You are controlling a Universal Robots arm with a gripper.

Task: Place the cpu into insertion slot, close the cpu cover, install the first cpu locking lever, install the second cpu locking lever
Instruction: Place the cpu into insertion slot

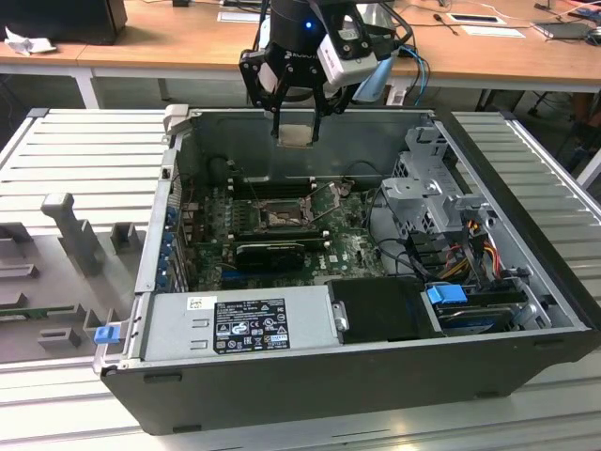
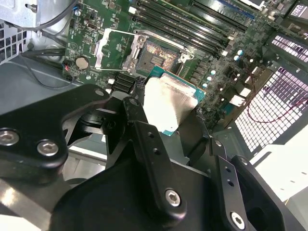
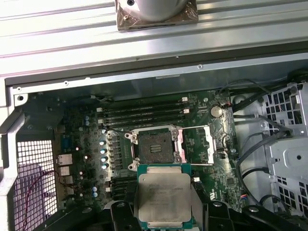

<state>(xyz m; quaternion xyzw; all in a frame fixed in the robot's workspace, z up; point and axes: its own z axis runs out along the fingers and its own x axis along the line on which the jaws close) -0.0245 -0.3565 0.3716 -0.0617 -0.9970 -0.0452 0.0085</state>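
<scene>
The gripper [image 1: 297,130] is hanging over the far part of an open computer case [image 1: 310,385], and its black fingers [image 2: 144,130] are pinching the cpu [image 1: 297,136] by two opposite edges. The cpu [image 3: 162,197] is lying flat in that grip, with its pale metal face turned up and a green rim showing around it. It is nearly square, and in the first wrist view its edges are running roughly parallel to the frame of the insertion slot [image 3: 155,146]. It is sitting in the air, clear of the green motherboard [image 1: 347,246].

The insertion slot is lying uncovered on the board, its dull contact field exposed. The cpu cover [image 3: 198,143] is resting swung open just beside it.

The case is lying on its side on a ridged metal table [image 1: 84,160]. A grey power supply [image 1: 235,324] is lining its near wall, and a drive cage [image 1: 427,193] is filling the exterior view's right. Wooden tables [image 1: 169,38] are standing at the far side of the room.
</scene>
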